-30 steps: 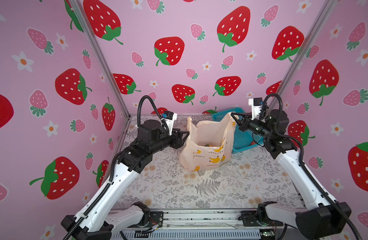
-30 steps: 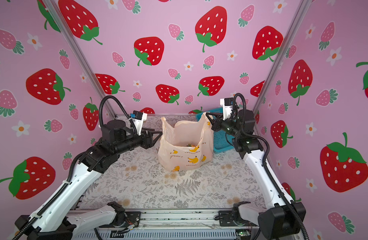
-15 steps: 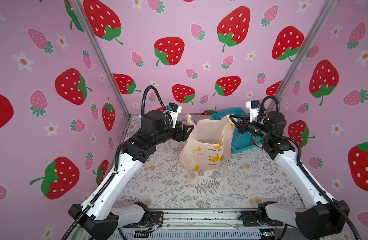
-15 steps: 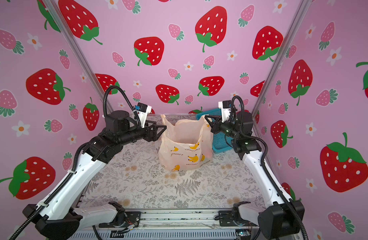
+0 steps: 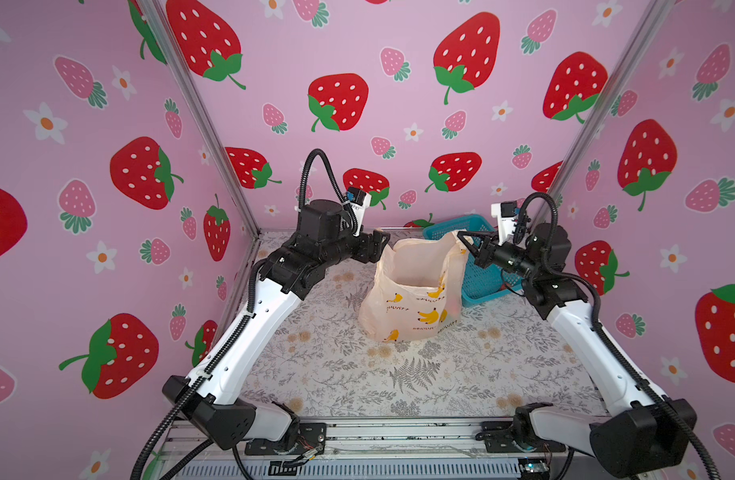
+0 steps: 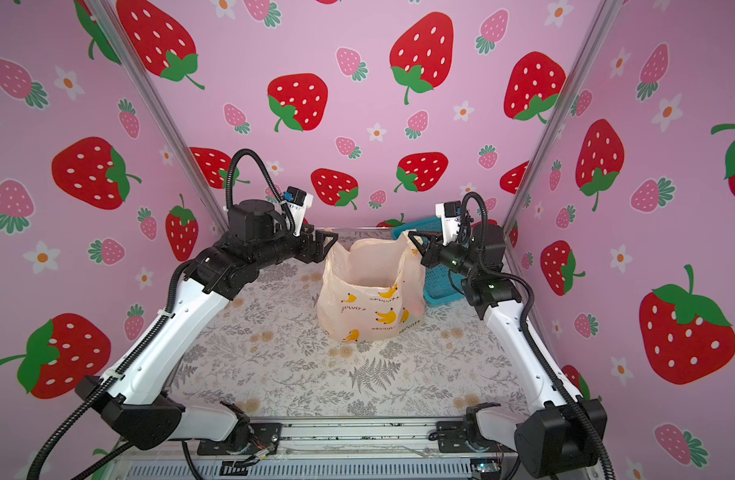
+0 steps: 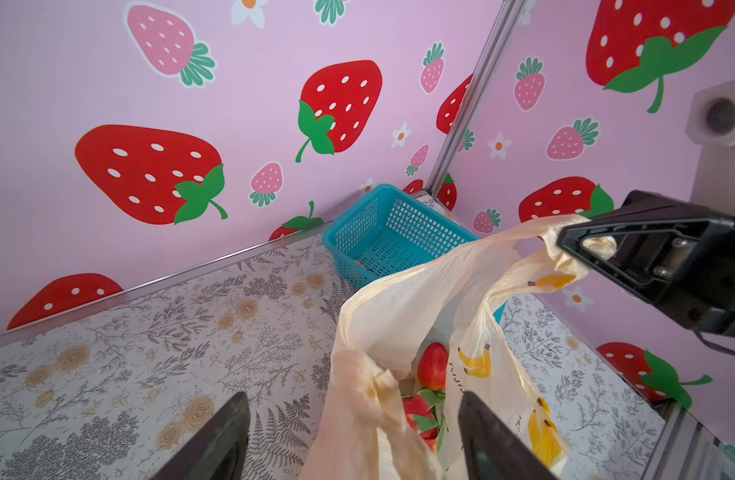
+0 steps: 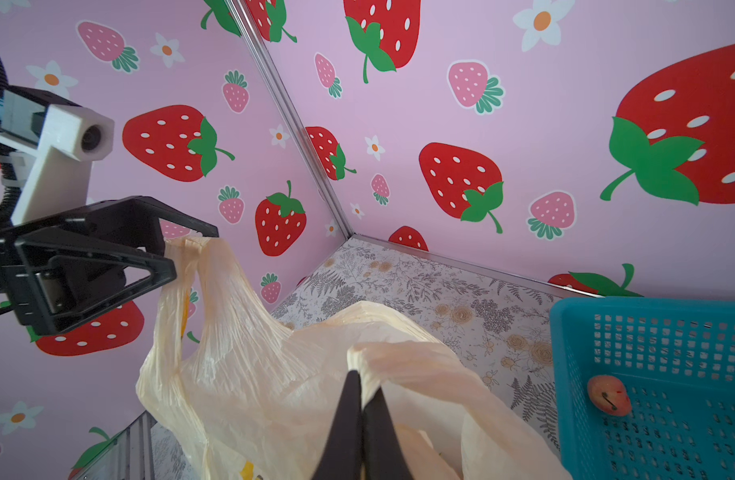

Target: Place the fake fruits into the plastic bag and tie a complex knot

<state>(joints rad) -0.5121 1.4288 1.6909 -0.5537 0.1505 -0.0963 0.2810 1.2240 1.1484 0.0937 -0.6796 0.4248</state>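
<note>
The bag [image 5: 411,299] stands upright mid-tabletop [image 5: 440,374], toward the far side, with its mouth pointing up. Its opening is stretched so the long axis runs left to right. The right pincer [image 5: 464,241] is clamped together on the right handle [image 7: 523,257]. The left pincer [image 5: 383,243] is apart, with the top of the left handle [image 8: 199,266] between its fingers. Fruits [image 7: 433,365] lie at the bottom of the bag. At least two more fruits sit in the basket [image 5: 480,274] at the far right, just beside the bag.
</note>
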